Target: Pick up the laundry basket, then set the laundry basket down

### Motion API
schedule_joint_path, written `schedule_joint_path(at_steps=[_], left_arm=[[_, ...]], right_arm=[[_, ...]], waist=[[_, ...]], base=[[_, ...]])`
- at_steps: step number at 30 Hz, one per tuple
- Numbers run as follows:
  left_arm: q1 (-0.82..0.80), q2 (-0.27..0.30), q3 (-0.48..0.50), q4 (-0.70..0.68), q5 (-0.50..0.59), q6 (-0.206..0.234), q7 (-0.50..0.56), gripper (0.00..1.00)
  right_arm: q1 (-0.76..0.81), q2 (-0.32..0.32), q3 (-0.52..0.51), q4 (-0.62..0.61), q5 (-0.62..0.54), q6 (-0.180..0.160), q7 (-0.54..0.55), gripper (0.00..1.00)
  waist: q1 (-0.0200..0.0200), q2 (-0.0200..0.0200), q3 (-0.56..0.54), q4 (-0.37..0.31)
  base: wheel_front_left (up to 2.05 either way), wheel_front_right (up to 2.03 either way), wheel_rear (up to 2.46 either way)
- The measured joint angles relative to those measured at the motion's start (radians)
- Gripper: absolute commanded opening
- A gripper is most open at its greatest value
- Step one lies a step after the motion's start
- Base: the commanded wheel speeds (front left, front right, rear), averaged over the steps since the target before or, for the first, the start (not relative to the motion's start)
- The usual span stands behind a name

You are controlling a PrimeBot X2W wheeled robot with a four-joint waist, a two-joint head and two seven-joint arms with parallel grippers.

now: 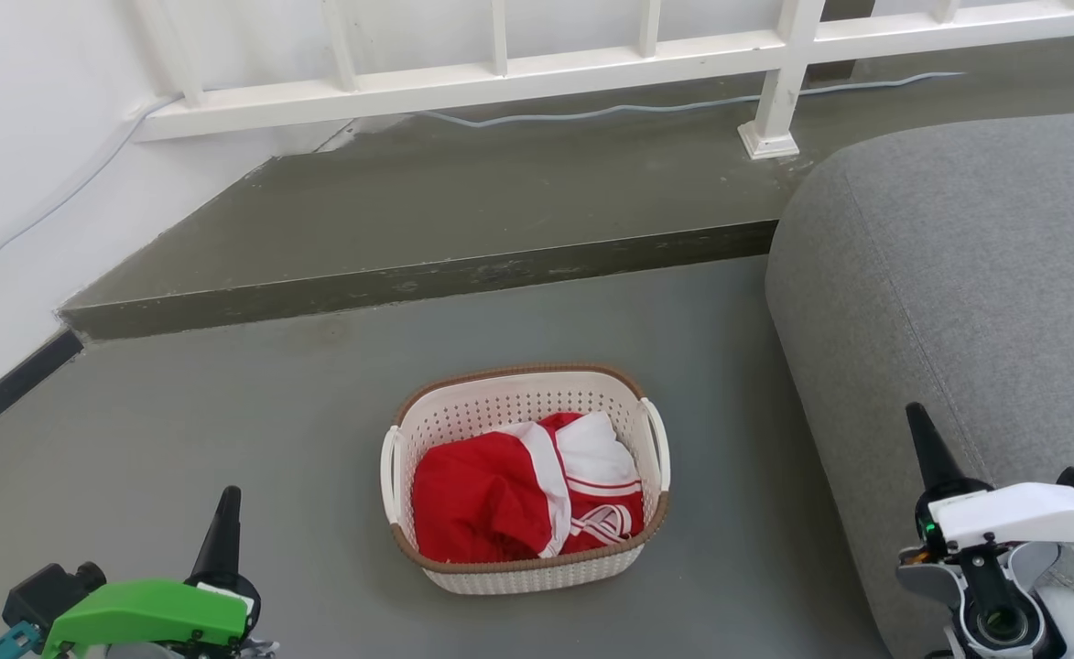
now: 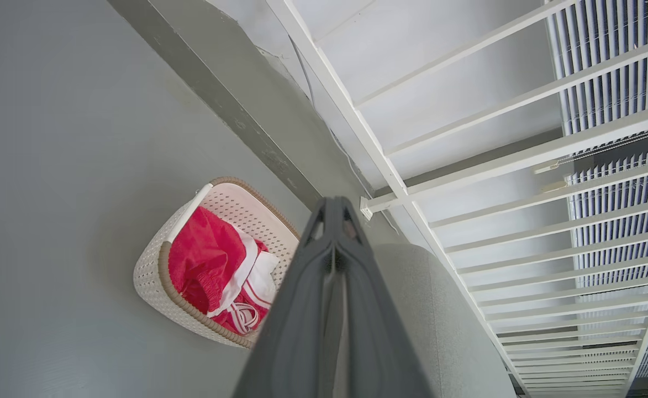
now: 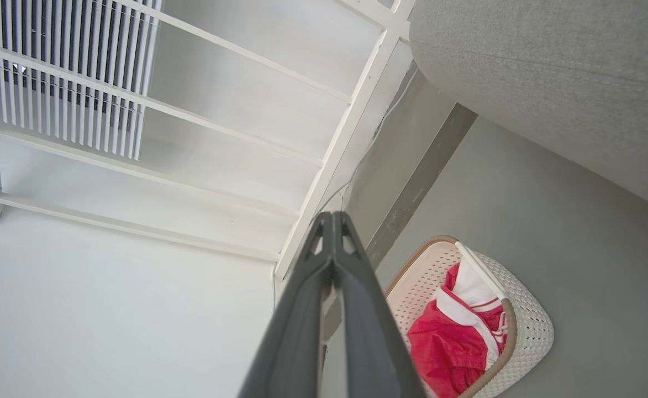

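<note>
**Cream-white laundry basket (image 1: 518,407) sits on the floor, both arms clear of it**

Grey floor (image 1: 225,430) carries the basket at the middle of the scene, upright, with its brown woven-look rim level and a white handle on each short side. A red and white garment (image 1: 500,499) lies crumpled inside, filling the near part and leaving the perforated far wall bare.

The left fingers (image 1: 227,513) are at the near left, pressed together into one dark point and holding nothing. They are well apart from the basket's left handle. The right fingers (image 1: 923,439) are at the near right, likewise closed on nothing. They stand in front of the grey sofa (image 1: 958,275), apart from the basket's right handle. Both wrist views show each pair meeting at the tips with no gap, and the basket lies off to one side beyond them.

Past the basket a low, darker step (image 1: 427,275) crosses the floor. On it, at the far side, runs a white railing (image 1: 500,78) with a pale cable (image 1: 591,113) along its foot.
</note>
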Motion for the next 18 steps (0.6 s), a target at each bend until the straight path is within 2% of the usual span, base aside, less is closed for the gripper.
schedule_joint_path(at_steps=[18], left_arm=[[-0.04,0.002,0.046,0.036,-0.22,-0.044,0.049,0.0]], right_arm=[[-0.029,0.007,-0.064,0.014,0.23,0.045,0.049,0.0]], waist=[[0.0,0.0,-0.005,0.002]], base=[[0.0,0.0,0.0]])
